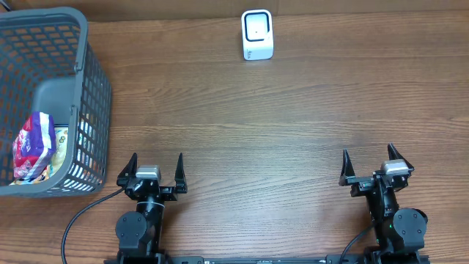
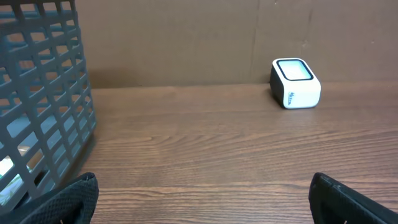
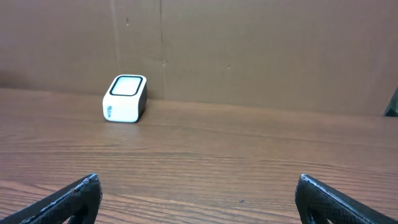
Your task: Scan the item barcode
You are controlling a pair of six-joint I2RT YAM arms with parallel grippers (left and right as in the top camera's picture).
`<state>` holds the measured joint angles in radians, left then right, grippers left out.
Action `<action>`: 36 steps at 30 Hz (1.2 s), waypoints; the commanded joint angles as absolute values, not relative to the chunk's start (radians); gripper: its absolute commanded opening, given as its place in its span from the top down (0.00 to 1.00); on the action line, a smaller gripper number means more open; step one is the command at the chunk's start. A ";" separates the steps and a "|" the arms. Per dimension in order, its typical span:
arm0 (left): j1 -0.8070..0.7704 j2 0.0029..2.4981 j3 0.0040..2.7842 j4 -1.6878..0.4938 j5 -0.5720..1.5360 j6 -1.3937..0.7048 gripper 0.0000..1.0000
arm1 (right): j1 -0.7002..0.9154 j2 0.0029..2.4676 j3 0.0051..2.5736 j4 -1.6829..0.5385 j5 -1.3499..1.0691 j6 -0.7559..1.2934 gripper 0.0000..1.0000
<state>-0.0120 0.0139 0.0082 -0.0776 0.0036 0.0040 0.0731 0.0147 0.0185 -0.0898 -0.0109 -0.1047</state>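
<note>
A small white barcode scanner (image 1: 257, 34) stands at the far middle of the wooden table; it also shows in the left wrist view (image 2: 295, 83) and the right wrist view (image 3: 125, 98). Packaged items, a purple-and-red bag (image 1: 34, 147) among them, lie inside the grey basket (image 1: 95, 95) at the left. My left gripper (image 1: 152, 166) rests at the near edge, open with nothing between its fingers (image 2: 74, 199). At the near right, my right gripper (image 1: 368, 162) is open too, and its fingers (image 3: 320, 198) hold nothing.
The grey mesh basket wall (image 2: 43, 106) rises just left of my left gripper. A brown cardboard backdrop (image 3: 249, 50) closes off the far side of the table. Bare wood (image 1: 264, 132) lies between the grippers and the scanner.
</note>
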 commanded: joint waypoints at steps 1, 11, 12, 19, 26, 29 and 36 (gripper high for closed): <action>-0.005 0.005 0.005 -0.078 0.000 0.020 0.00 | 0.078 0.003 0.009 -0.084 -0.004 -0.105 0.00; -0.005 0.005 0.005 -0.078 0.000 0.020 0.00 | 0.078 0.003 0.009 -0.084 -0.004 -0.105 0.00; -0.005 0.005 0.005 -0.078 0.000 0.020 0.00 | 0.078 0.003 0.009 -0.084 -0.004 -0.105 0.00; -0.007 0.005 0.005 0.039 0.497 -0.388 0.00 | 0.078 0.003 0.009 -0.084 -0.004 -0.105 0.00; -0.006 0.005 0.049 0.569 0.772 -0.572 0.00 | 0.078 0.003 0.009 -0.084 -0.004 -0.105 0.00; -0.005 0.009 0.160 0.479 0.700 -0.544 0.00 | 0.078 0.003 0.009 -0.084 -0.004 -0.105 0.00; -0.005 0.220 0.632 -0.115 0.544 -0.236 0.00 | 0.078 0.003 0.009 -0.084 -0.004 -0.105 0.00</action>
